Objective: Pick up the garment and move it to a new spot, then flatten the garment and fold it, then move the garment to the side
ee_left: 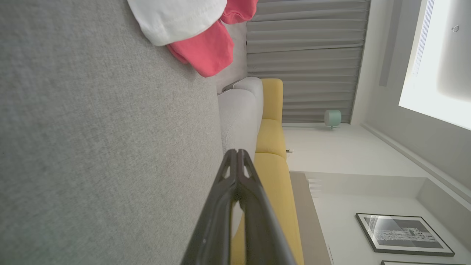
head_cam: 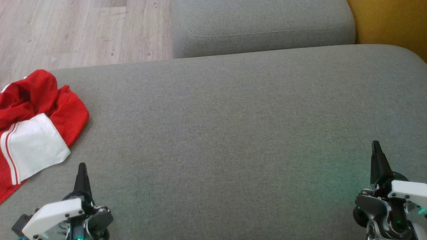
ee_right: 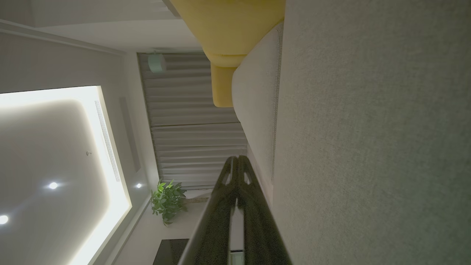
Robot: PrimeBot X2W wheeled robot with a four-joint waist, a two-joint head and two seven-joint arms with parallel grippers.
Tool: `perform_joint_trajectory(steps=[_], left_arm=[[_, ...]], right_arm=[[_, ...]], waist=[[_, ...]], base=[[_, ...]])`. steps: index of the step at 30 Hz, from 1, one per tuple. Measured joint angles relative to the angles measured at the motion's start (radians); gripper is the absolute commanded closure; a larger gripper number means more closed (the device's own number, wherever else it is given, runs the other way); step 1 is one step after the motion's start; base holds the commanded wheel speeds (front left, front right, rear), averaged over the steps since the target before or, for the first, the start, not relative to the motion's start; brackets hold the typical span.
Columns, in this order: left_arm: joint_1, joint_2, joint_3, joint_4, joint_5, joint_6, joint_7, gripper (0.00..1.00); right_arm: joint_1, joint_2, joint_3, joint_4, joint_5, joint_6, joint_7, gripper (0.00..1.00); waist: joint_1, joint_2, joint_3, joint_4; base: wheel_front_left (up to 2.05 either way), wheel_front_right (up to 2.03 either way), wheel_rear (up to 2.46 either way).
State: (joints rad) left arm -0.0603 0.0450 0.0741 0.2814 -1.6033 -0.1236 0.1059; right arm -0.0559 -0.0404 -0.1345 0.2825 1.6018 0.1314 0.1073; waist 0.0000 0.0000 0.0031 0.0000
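We see the garment point(head_cam: 33, 130) lying crumpled at the far left of the wide grey cushion point(head_cam: 217, 133), partly cut off by the edge of the head view. It is red cloth bunched into folds, with a white panel edged by thin red stripes lying on top. In the left wrist view the same garment point(ee_left: 184, 25) shows at the top edge, white over red, resting on the grey fabric. Our left gripper point(head_cam: 82, 170) sits low at the near left of the cushion, close to the garment's white panel but apart from it. Its jaws are pressed together to a single point with nothing between them, and the left wrist view confirms the left gripper point(ee_left: 237, 156) closed tip to tip. Our right gripper point(head_cam: 376, 146) is at the near right, well apart from the garment, its jaws likewise closed and empty; the right wrist view shows the right gripper point(ee_right: 237, 162) with its tips meeting. Beyond the wide cushion lies a second grey cushion point(head_cam: 263, 26), with yellow upholstery point(head_cam: 393, 20) at the top right and pale wooden floor point(head_cam: 66, 30) at the top left.
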Motion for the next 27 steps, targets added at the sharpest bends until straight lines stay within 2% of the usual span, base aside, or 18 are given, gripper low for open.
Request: perform_joint_trajectory(steps=[4,5,10,15,27], left_arm=[[0.0,0.0,0.0,0.0,0.0,0.0,0.0,1.0],[0.0,0.0,0.0,0.0,0.0,0.0,0.0,0.0],[0.042,-0.003,-0.009,0.055,0.0,0.001,-0.002,0.0],[0.055,-0.004,-0.016,0.056,0.004,0.001,-0.012,0.0],[0.055,-0.004,-0.043,0.042,0.092,0.001,-0.054,0.0]], right_arm=[[0.0,0.0,0.0,0.0,0.0,0.0,0.0,1.0],[0.0,0.0,0.0,0.0,0.0,0.0,0.0,0.0],[0.042,0.002,0.003,0.058,-0.001,0.0,-0.002,0.0],[0.054,0.002,0.009,0.057,-0.013,0.0,-0.011,0.0],[0.054,0.002,0.027,0.033,-0.151,0.0,-0.049,0.0]], waist=[[0.0,0.0,0.0,0.0],[0.0,0.0,0.0,0.0],[0.0,0.0,0.0,0.0],[0.0,0.0,-0.001,0.0],[0.0,0.0,-0.004,-0.001]], base=[[0.0,0.0,0.0],[0.0,0.0,0.0],[0.0,0.0,0.0],[0.0,0.0,0.0],[0.0,0.0,0.0]])
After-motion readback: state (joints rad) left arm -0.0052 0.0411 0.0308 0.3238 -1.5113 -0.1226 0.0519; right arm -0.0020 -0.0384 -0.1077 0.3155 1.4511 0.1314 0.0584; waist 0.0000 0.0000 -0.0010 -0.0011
